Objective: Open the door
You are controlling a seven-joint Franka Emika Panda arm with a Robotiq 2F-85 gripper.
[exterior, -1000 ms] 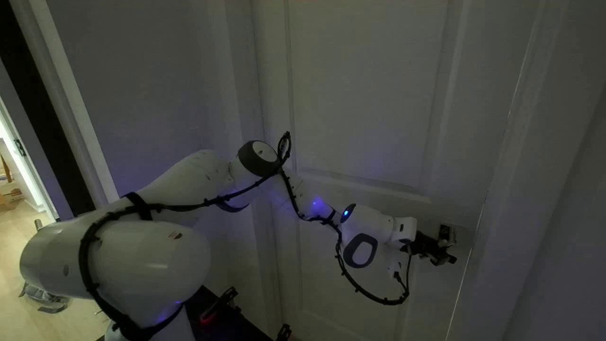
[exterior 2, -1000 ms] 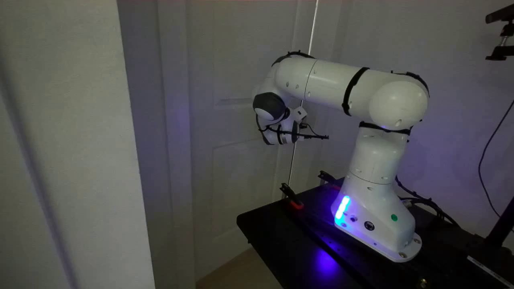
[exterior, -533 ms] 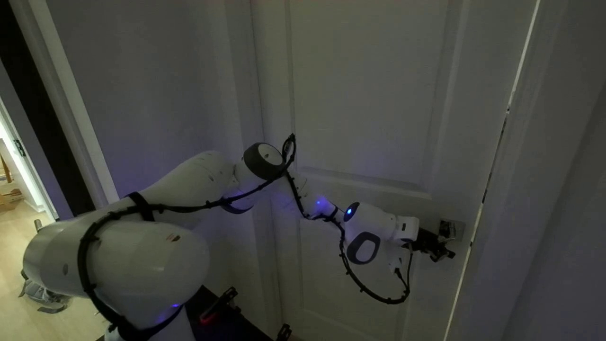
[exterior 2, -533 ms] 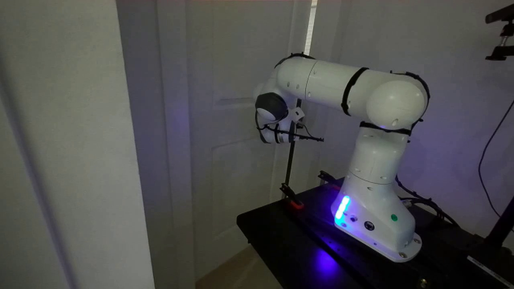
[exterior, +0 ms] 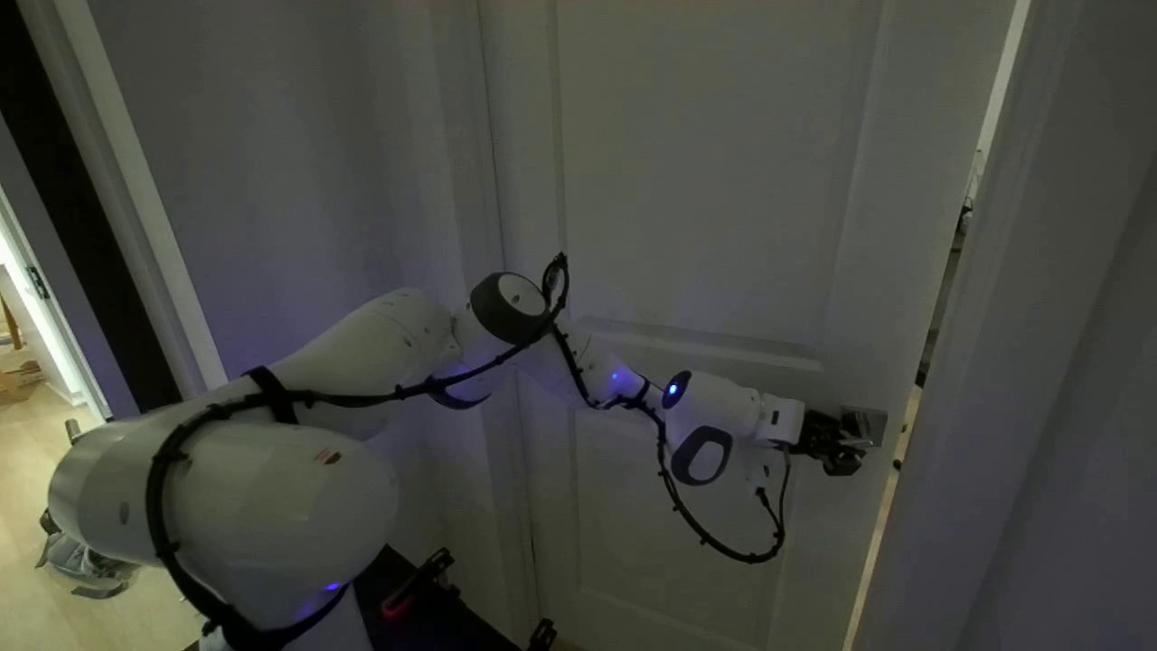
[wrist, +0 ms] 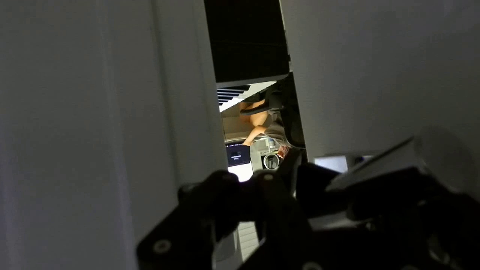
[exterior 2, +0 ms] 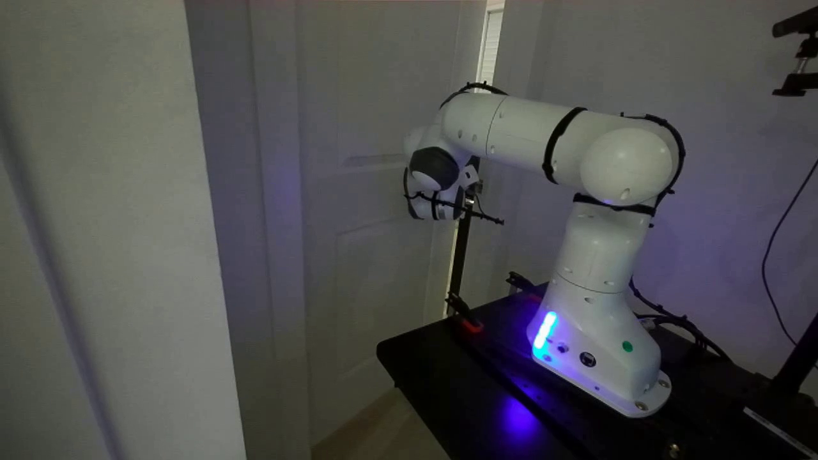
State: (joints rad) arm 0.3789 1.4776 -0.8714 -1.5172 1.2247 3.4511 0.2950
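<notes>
The white panelled door (exterior: pixel 696 181) stands slightly ajar; it shows in both exterior views (exterior 2: pixel 383 96). A lit gap runs along its edge beside the frame. The small silver handle plate (exterior: pixel 872 425) sits near that edge, and part of it shows in the wrist view (wrist: pixel 332 164). My gripper (exterior: pixel 841 452) is at the handle, against or just beside the lever. In the wrist view the dark gripper (wrist: pixel 294 183) covers most of the lever. The fingers are too dark and blurred to tell whether they hold it. The wrist view also shows the door's face (wrist: pixel 375 82).
The door frame (exterior: pixel 1039 362) stands close beside the gripper. Through the gap the wrist view shows a person (wrist: pixel 275 129) and a laptop (wrist: pixel 238 154). The arm stands on a black table (exterior 2: pixel 434 364) with clamps (exterior 2: pixel 465 310). A wall (exterior 2: pixel 115 255) juts out at one side.
The gap at the door's edge has widened from a thin line to a clear strip. The gripper has moved with the door, slightly up in one view, and stays at the handle.
</notes>
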